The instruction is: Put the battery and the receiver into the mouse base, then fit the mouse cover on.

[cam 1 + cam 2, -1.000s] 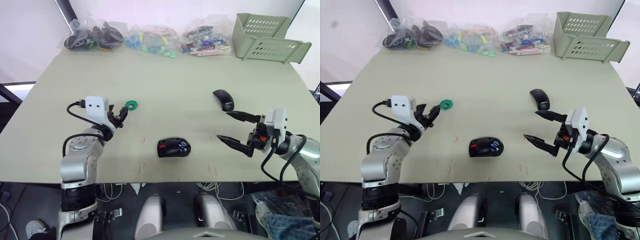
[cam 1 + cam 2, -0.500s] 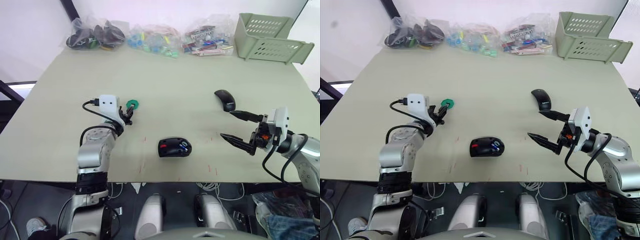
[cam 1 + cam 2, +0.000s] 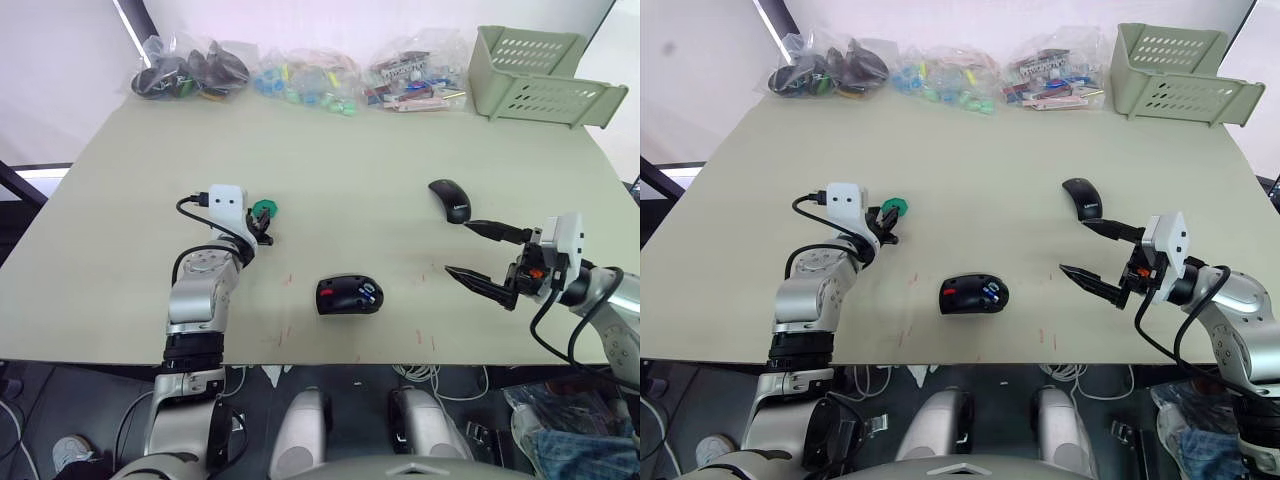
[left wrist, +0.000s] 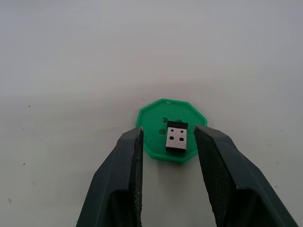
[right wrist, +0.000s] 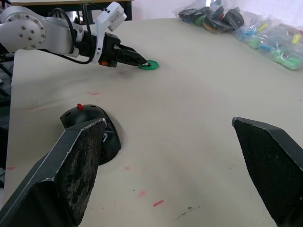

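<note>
Left wrist view: my left jaws [image 4: 168, 142] straddle the receiver [image 4: 176, 137] on its green disc [image 4: 158, 116], fingers parted, not pinching it; my right jaws [image 3: 1102, 262] gape wide and empty above the worktop [image 3: 330, 160]. The mouse base [image 3: 348, 295], battery [image 3: 367, 293] seated inside, lies between my two jaws; the mouse cover [image 3: 449, 199] sits just beyond my right jaws.

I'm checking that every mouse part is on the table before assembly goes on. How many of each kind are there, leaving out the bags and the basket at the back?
Mouse base: 1
Battery, lying in the base: 1
Mouse cover: 1
Receiver: 1
Green disc under the receiver: 1
Total: 5
</note>
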`<action>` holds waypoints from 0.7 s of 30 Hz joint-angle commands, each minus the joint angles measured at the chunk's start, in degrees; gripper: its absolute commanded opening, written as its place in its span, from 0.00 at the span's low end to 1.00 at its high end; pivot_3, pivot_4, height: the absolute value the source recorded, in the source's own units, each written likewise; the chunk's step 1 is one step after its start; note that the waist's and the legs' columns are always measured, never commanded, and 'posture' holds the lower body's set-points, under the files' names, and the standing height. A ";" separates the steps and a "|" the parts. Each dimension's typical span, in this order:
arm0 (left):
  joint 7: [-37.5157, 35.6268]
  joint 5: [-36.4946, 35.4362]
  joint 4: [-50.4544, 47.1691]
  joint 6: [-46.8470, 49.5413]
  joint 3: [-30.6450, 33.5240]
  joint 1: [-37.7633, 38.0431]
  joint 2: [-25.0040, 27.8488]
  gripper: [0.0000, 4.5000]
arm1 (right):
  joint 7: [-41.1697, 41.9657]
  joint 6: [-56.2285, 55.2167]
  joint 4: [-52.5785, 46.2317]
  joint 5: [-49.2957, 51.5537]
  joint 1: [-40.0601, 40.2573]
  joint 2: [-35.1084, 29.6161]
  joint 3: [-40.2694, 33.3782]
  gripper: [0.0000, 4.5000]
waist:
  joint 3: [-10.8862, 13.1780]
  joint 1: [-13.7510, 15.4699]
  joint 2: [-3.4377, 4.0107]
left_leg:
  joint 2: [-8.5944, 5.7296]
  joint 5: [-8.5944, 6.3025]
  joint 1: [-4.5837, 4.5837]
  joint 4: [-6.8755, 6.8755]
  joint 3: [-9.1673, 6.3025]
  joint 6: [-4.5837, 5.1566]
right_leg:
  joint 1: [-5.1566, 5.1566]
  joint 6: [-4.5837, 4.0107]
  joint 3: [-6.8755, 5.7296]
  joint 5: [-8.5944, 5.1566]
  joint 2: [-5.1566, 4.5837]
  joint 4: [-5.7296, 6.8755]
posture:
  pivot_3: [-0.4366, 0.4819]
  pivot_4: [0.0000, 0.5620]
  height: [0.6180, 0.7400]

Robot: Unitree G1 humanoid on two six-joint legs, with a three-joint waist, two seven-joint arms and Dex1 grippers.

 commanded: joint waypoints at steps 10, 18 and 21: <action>-0.16 0.70 -0.68 -1.10 -0.42 -0.73 0.13 0.40 | 0.47 -0.17 -2.08 0.95 0.72 -0.39 -1.45 1.00 | 0.00 0.01 0.00 | 0.00 0.00 0.00 0.00 0.00 0.00 | 0.00 0.00 0.00 0.00 0.00 0.00 | 0.48 0.27 1.00; 0.15 1.56 1.65 -0.77 -1.03 -2.19 0.19 0.40 | 0.33 0.33 -2.45 1.13 0.75 -0.56 -1.50 1.00 | 0.00 0.01 0.00 | 0.00 0.00 0.00 0.00 0.00 0.00 | 0.00 0.00 -0.01 0.00 0.00 0.01 | 0.48 0.27 1.00; 0.38 1.73 2.11 -0.10 -1.37 -2.88 0.02 0.40 | 0.27 0.57 -2.71 1.18 0.73 -0.64 -1.44 1.00 | 0.00 0.01 0.00 | 0.00 0.00 0.00 0.00 -0.01 0.00 | 0.00 0.00 -0.01 0.00 0.00 0.01 | 0.48 0.27 1.00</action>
